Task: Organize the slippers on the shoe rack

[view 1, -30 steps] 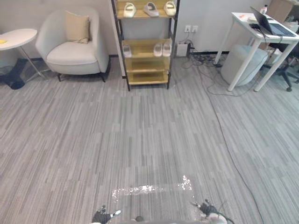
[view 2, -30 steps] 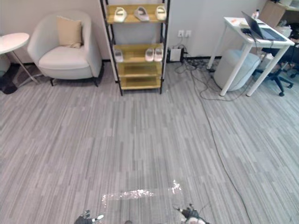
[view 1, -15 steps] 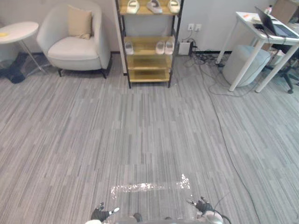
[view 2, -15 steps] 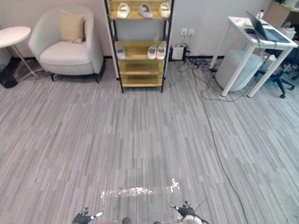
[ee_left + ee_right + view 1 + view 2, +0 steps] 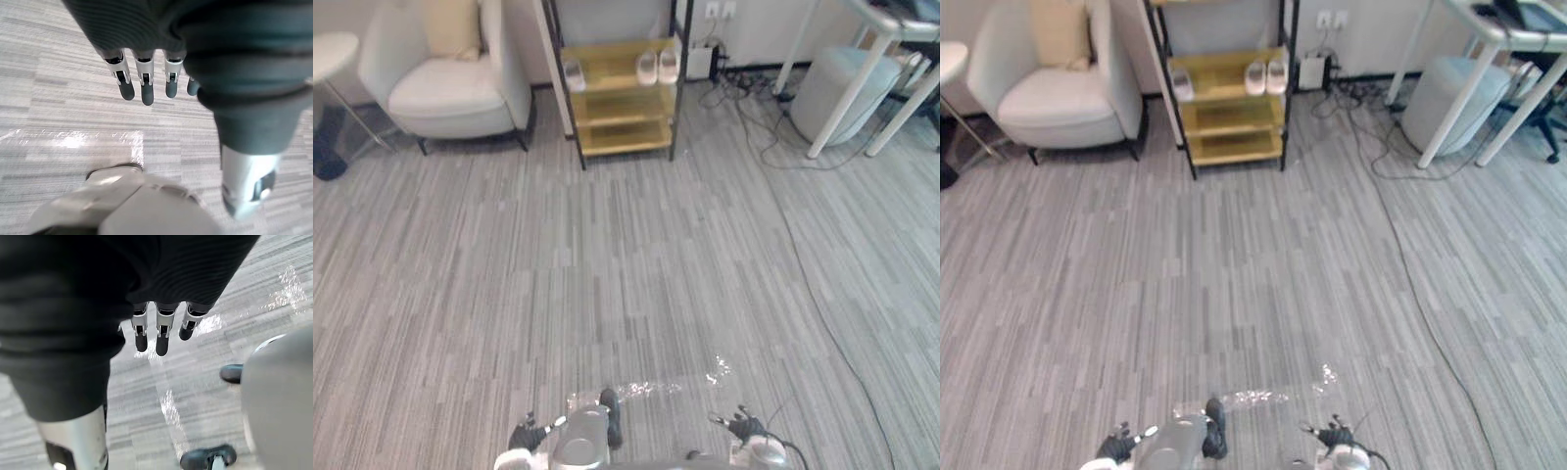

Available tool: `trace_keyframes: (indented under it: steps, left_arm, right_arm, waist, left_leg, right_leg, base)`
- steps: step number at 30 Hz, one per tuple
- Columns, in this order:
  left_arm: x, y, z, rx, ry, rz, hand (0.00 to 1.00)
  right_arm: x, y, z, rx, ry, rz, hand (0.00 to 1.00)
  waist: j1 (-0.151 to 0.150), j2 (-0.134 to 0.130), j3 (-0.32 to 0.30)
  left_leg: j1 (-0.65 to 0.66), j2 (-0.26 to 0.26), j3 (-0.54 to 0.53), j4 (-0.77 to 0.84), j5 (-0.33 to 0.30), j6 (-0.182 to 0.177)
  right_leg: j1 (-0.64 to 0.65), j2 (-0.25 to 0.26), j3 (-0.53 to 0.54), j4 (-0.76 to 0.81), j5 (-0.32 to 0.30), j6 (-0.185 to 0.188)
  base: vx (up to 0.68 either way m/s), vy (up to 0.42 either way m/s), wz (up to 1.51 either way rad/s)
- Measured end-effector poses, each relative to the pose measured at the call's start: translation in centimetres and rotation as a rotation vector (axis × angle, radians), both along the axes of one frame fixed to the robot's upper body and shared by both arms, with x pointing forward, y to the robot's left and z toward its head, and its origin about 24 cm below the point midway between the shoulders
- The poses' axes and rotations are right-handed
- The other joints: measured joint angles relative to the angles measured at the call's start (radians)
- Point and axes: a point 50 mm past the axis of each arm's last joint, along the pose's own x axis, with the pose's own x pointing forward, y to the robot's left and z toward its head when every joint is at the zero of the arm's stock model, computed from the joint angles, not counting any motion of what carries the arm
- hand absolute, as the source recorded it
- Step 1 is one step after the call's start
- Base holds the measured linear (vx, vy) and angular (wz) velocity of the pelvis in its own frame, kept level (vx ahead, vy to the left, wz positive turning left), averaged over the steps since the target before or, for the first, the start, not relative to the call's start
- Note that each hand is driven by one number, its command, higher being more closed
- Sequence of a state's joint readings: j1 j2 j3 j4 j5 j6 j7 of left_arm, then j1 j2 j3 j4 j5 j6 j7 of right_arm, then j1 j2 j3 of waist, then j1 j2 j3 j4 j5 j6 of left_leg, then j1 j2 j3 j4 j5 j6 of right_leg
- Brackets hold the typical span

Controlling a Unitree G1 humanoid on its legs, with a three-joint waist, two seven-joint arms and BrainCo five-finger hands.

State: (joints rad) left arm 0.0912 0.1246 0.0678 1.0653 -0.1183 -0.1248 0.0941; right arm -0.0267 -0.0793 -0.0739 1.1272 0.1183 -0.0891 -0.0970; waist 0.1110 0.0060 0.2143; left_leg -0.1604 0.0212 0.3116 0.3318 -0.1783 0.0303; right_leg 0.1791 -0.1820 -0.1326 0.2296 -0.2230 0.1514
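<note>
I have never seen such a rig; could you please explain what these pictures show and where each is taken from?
This is a humanoid robot with two arms. The two wide pictures come from a stereo camera on its head, looking down across a grey floor toward a shoe rack beside an armchair. White slippers sit on one shelf. The two close pictures come from wrist cameras: one looks along the left robot hand, the other along the right robot hand. Both hands hang above the floor with straight, relaxed fingers and hold nothing.
</note>
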Motion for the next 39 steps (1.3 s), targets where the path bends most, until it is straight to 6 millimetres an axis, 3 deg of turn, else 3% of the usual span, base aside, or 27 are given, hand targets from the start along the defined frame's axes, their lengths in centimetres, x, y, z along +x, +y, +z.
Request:
trace_keyframes:
  steps: [2, 3, 4, 6, 8, 10, 12, 13, 14, 15, 17, 18, 19, 20, 21, 23, 25, 27, 28, 29, 30, 31, 33, 34, 37, 38, 39]
  left_arm:
    - [-0.3, 0.0, -0.1, 0.0, 0.011, -0.001, 0.0]
    - [-0.3, 0.2, -0.1, 0.008, 0.015, -0.014, 0.0]
    - [-0.2, 0.3, 0.0, 0.012, 0.014, -0.019, 0.0]
    - [-0.1, 0.6, 0.1, 0.024, 0.016, -0.04, 0.0]
    - [0.0, 0.6, 0.1, 0.027, 0.013, -0.046, 0.0]
    - [0.6, 0.5, 0.2, 0.027, -0.003, -0.05, 0.0]
    - [1.1, 0.5, 0.4, 0.034, -0.02, -0.053, 0.0]
    - [1.2, 0.7, 0.5, 0.041, -0.024, -0.052, 0.0]
    - [1.2, 0.9, 0.5, 0.046, -0.026, -0.049, 0.0]
    - [1.1, -0.6, 0.2, 0.007, -0.02, -0.035, 0.0]
    - [1.4, -1.6, 0.1, -0.022, -0.035, -0.015, 0.0]
    - [1.9, -2.0, 0.2, -0.038, -0.055, 0.0, 0.0]
    - [1.9, -2.1, 0.2, -0.045, -0.059, 0.009, 0.0]
    - [2.3, -2.4, 0.4, -0.065, -0.085, 0.053, 0.0]
    - [2.5, -2.5, 0.5, -0.07, -0.096, 0.064, 0.0]
    - [2.7, -2.7, 0.6, -0.074, -0.106, 0.054, 0.0]
    - [3.5, -2.8, 1.0, -0.072, -0.148, 0.029, 0.0]
    - [3.8, -2.9, 1.1, -0.072, -0.158, 0.027, 0.0]
    - [3.9, -2.9, 1.2, -0.072, -0.162, 0.026, 0.0]
    - [4.1, -3.0, 1.2, -0.075, -0.166, 0.021, 0.0]
    - [4.2, -3.1, 1.3, -0.076, -0.172, 0.013, 0.0]
    - [4.2, -3.1, 1.3, -0.075, -0.173, 0.012, 0.0]
    - [4.6, -2.1, 1.5, -0.054, -0.179, 0.006, 0.0]
    - [4.7, -2.1, 1.6, -0.052, -0.18, 0.004, 0.0]
    - [4.5, -1.9, 1.4, -0.046, -0.16, -0.001, 0.0]
    - [4.4, -1.7, 1.3, -0.037, -0.149, -0.013, 0.0]
    - [4.3, -1.4, 1.3, -0.023, -0.135, -0.031, 0.0]
  right_arm:
    - [0.4, 0.5, 0.1, 0.013, -0.011, 0.008, 0.0]
    - [0.7, 0.9, 0.1, 0.026, -0.022, 0.022, 0.0]
    - [0.9, 1.0, 0.2, 0.027, -0.032, 0.023, 0.0]
    - [1.1, 0.9, 0.3, 0.026, -0.035, 0.029, 0.0]
    - [1.7, 1.1, 0.5, 0.024, -0.053, 0.044, 0.0]
    - [2.5, 1.1, 0.8, 0.018, -0.075, 0.063, 0.0]
    - [2.2, 0.6, 0.8, 0.006, -0.067, 0.062, 0.0]
    - [1.9, 0.6, 0.7, 0.006, -0.059, 0.06, 0.0]
    - [1.4, 0.3, 0.6, 0.006, -0.055, 0.043, 0.0]
    - [2.1, -0.7, 1.0, -0.024, -0.072, 0.05, 0.0]
    - [1.7, -1.1, 0.8, -0.024, -0.059, 0.024, 0.0]
    - [1.4, -1.3, 0.7, -0.017, -0.057, -0.014, 0.0]
    - [1.3, -1.4, 0.7, -0.019, -0.053, -0.019, 0.0]
    - [0.9, -1.7, 0.6, -0.026, -0.043, -0.032, 0.0]
    - [0.6, -1.7, 0.6, -0.028, -0.038, -0.033, 0.0]
    - [0.7, -1.4, 0.7, -0.027, -0.049, -0.034, 0.0]
    - [1.0, -1.0, 0.6, -0.012, -0.05, -0.044, 0.0]
    - [1.1, -0.7, 0.6, 0.003, -0.054, -0.061, 0.0]
    - [1.2, -0.6, 0.6, 0.006, -0.056, -0.064, 0.0]
    - [1.2, -0.5, 0.6, 0.008, -0.055, -0.065, 0.0]
    - [1.1, -0.4, 0.6, 0.008, -0.052, -0.065, 0.0]
    - [1.1, -0.2, 0.5, 0.011, -0.051, -0.06, 0.0]
    - [1.6, 1.4, 0.5, 0.042, -0.059, -0.032, 0.0]
    - [1.6, 1.5, 0.5, 0.044, -0.059, -0.031, 0.0]
    - [1.3, 1.6, 0.3, 0.041, -0.04, -0.015, 0.0]
    - [1.0, 1.7, 0.2, 0.036, -0.03, 0.007, 0.0]
    - [1.1, 1.7, 0.2, 0.038, -0.034, 0.014, 0.0]
  waist:
    - [0.002, -0.001, -0.001]
    - [-0.004, -0.011, 0.002]
    - [-0.006, -0.017, 0.004]
    - [-0.017, -0.023, 0.004]
    - [-0.03, -0.022, 0.004]
    - [-0.047, -0.015, 0.007]
    - [-0.061, -0.027, 0.007]
    - [-0.062, -0.039, 0.008]
    - [-0.073, -0.057, 0.012]
    - [-0.078, 0.006, 0.005]
    - [-0.078, 0.041, -0.012]
    - [-0.078, 0.054, -0.009]
    - [-0.078, 0.062, -0.008]
    - [-0.074, 0.079, 0.002]
    - [-0.067, 0.08, 0.009]
    - [-0.054, 0.069, 0.017]
    - [-0.047, 0.055, 0.021]
    - [-0.035, 0.051, 0.024]
    - [-0.028, 0.05, 0.024]
    - [-0.017, 0.049, 0.026]
    - [0.006, 0.047, 0.023]
    - [0.015, 0.045, 0.021]
    - [0.008, -0.009, 0.01]
    - [0.009, -0.015, 0.008]
    - [0.017, -0.025, 0.004]
    - [0.013, -0.032, 0.005]
    - [0.005, -0.045, 0.012]
  left_leg:
    - [0.053, 0.001, 0.01, -0.022, -0.016, -0.001]
    - [0.129, -0.001, 0.012, -0.062, -0.032, -0.003]
    - [0.156, -0.004, 0.011, -0.08, -0.035, -0.006]
    - [0.29, 0.0, 0.01, -0.167, -0.038, -0.011]
    - [0.339, 0.024, 0.007, -0.194, -0.038, -0.013]
    - [0.348, 0.053, 0.002, -0.194, -0.038, -0.013]
    - [0.385, 0.042, -0.029, -0.228, -0.044, -0.031]
    - [0.399, 0.031, -0.045, -0.232, -0.05, -0.046]
    - [0.445, 0.017, -0.092, -0.238, -0.091, -0.106]
    - [0.464, 0.076, -0.122, -0.235, -0.123, -0.12]
    - [0.397, 0.128, -0.17, -0.09, -0.128, -0.11]
    - [0.291, 0.177, -0.216, 0.142, -0.121, -0.119]
    - [0.263, 0.194, -0.222, 0.201, -0.11, -0.121]
    - [0.172, 0.26, -0.23, 0.432, -0.017, -0.114]
    - [0.145, 0.291, -0.229, 0.529, 0.071, -0.11]
    - [0.09, 0.317, -0.224, 0.646, 0.08, -0.122]
    - [-0.04, 0.248, -0.165, 0.594, -0.101, -0.091]
    - [-0.083, 0.159, -0.159, 0.361, -0.111, -0.086]
    - [-0.087, 0.134, -0.163, 0.274, -0.096, -0.089]
    - [-0.085, 0.082, -0.188, 0.048, -0.024, -0.105]
    - [-0.07, 0.059, -0.213, -0.092, 0.116, -0.125]
    - [-0.055, 0.057, -0.209, -0.104, 0.155, -0.126]
    - [-0.061, 0.008, -0.202, -0.055, 0.13, -0.034]
    - [-0.067, 0.004, -0.201, -0.033, 0.113, -0.029]
    - [0.01, 0.002, -0.168, 0.002, 0.019, -0.006]
    - [0.072, -0.016, -0.168, -0.019, -0.009, 0.004]
    - [0.165, -0.042, -0.174, -0.055, -0.034, 0.012]
  right_leg:
    - [-0.072, -0.012, 0.022, 0.187, 0.004, 0.038]
    - [-0.165, -0.04, 0.03, 0.448, 0.042, 0.117]
    - [-0.192, -0.05, 0.02, 0.521, 0.04, 0.114]
    - [-0.286, -0.093, -0.113, 0.645, -0.041, -0.025]
    - [-0.35, -0.069, -0.181, 0.53, -0.069, -0.073]
    - [-0.416, -0.013, -0.174, 0.324, -0.034, -0.095]
    - [-0.449, 0.051, -0.029, -0.04, 0.188, -0.07]
    - [-0.451, 0.048, 0.004, -0.061, 0.226, -0.062]
    - [-0.456, 0.051, 0.065, -0.02, 0.35, -0.092]
    - [-0.471, 0.095, 0.033, 0.064, 0.26, -0.105]
    - [-0.448, 0.121, -0.009, 0.054, 0.224, -0.125]
    - [-0.393, 0.144, -0.042, -0.002, 0.22, -0.132]
    - [-0.376, 0.154, -0.053, -0.015, 0.218, -0.135]
    - [-0.306, 0.197, -0.074, -0.046, 0.202, -0.161]
    - [-0.26, 0.216, -0.072, -0.065, 0.19, -0.178]
    - [-0.196, 0.231, -0.065, -0.1, 0.174, -0.193]
    - [-0.126, 0.217, -0.037, -0.178, 0.172, -0.195]
    - [-0.102, 0.19, -0.027, -0.194, 0.16, -0.184]
    - [-0.093, 0.18, -0.024, -0.197, 0.155, -0.18]
    - [-0.069, 0.164, -0.015, -0.206, 0.137, -0.169]
    - [-0.046, 0.158, 0.007, -0.218, 0.116, -0.151]
    - [-0.036, 0.156, 0.017, -0.222, 0.11, -0.145]
    - [-0.019, 0.108, 0.027, -0.204, 0.084, -0.102]
    - [-0.02, 0.104, 0.028, -0.19, 0.08, -0.098]
    - [-0.113, 0.076, 0.056, 0.156, 0.019, -0.022]
    - [-0.178, 0.037, 0.03, 0.369, 0.036, 0.023]
    - [-0.231, -0.032, -0.038, 0.571, 0.03, 0.007]
  base:
    - [0.33, 0.109, -0.26]
    - [0.24, 0.053, -0.12]
    - [0.36, 0.062, -0.1]
    - [0.34, 0.006, 0.02]
    - [0.34, -0.075, 0.1]
    - [0.41, -0.177, 0.17]
    - [0.36, -0.218, 0.33]
    - [0.32, -0.211, 0.55]
    - [0.41, -0.269, 0.44]
    - [0.41, -0.268, 0.39]
    - [0.42, -0.309, 0.36]
    - [0.36, -0.296, 0.45]
    - [0.33, -0.249, 0.33]
    - [0.34, -0.176, 0.09]
    - [0.42, -0.169, 0.06]
    - [0.35, -0.109, 0.0]
    - [0.33, -0.056, -0.07]
    - [0.27, 0.054, -0.21]
    - [0.3, 0.118, -0.3]
    - [0.41, 0.19, -0.36]
    - [0.35, 0.168, -0.41]
    - [0.4, 0.176, -0.39]
    - [0.54, 0.167, -0.04]
    - [0.48, 0.135, 0.11]
    - [0.43, 0.152, -0.16]
    - [0.41, 0.124, -0.02]
    - [0.44, 0.106, 0.04]
